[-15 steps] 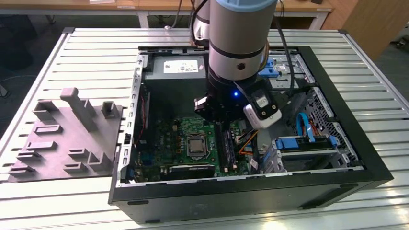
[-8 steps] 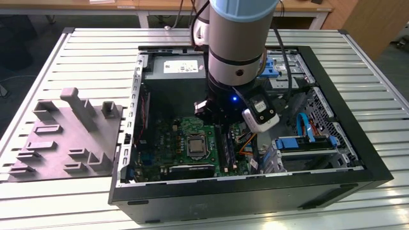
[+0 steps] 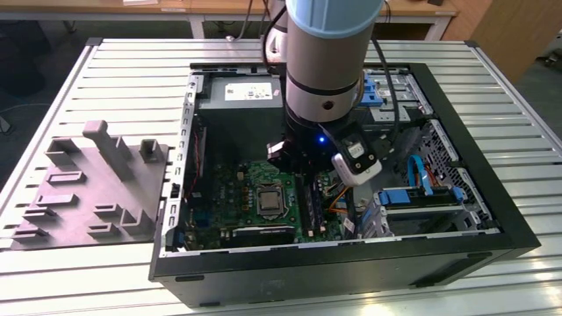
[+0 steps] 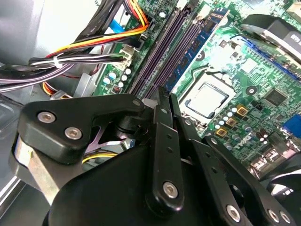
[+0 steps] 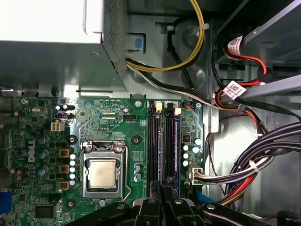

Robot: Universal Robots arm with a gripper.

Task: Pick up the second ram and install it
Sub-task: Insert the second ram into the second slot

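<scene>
In the exterior view, my arm (image 3: 320, 59) reaches down into the open case (image 3: 518, 224), which lies on the slatted table (image 3: 131, 79). My gripper (image 3: 306, 176) is low over the board (image 3: 228, 197), on the exterior view's right of the CPU (image 3: 268, 201) and in front of the grey power supply (image 3: 241, 95). The grey tray (image 3: 79, 217) sits on the table outside the case, on the exterior view's left, well apart from me.

In the second wrist view, my gripper (image 4: 167, 96) is narrow. The two fingers (image 4: 162, 122) are drawn almost together and I see nothing between them. The ram (image 4: 195, 49), a blue-green stick, stands on edge along the dark slots (image 4: 162, 52), between them and the CPU (image 4: 207, 99). Its near end is just beside my fingertips; I cannot tell whether they touch. A bundle of cables (image 4: 84, 47) runs on the other side of the slots.

In the first wrist view, my gripper (image 5: 163, 184) hangs over one end of the slots (image 5: 152, 146). A thin blue strip, the ram (image 5: 177, 146) as far as I can tell, runs alongside them, just beside my fingers. The CPU (image 5: 102, 173) lies on one side of the slots and the cables (image 5: 263, 155) on the other.
</scene>
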